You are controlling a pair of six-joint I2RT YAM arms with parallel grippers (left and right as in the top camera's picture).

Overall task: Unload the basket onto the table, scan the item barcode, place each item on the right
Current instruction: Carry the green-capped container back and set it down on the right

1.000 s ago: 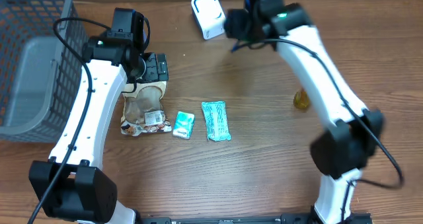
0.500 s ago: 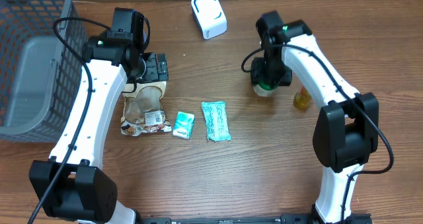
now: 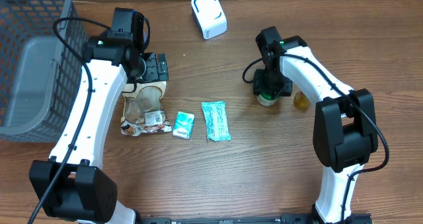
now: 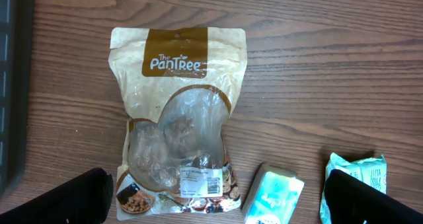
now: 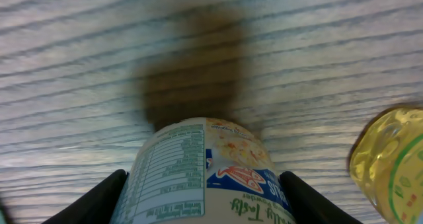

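Wooden table (image 3: 264,178), tub (image 5: 201,174) upright in right end effector (image 3: 268,90)

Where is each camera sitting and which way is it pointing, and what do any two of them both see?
Overhead: above the table, facing straight down; both arms, left gripper and right gripper show.
Left wrist: on the left arm, facing down at the snack pouch; its open fingers frame the bottom corners.
Right wrist: on the right arm, close on the cup its fingers clamp.
Shared: overhead and right wrist both see the cup and yellow bottle.
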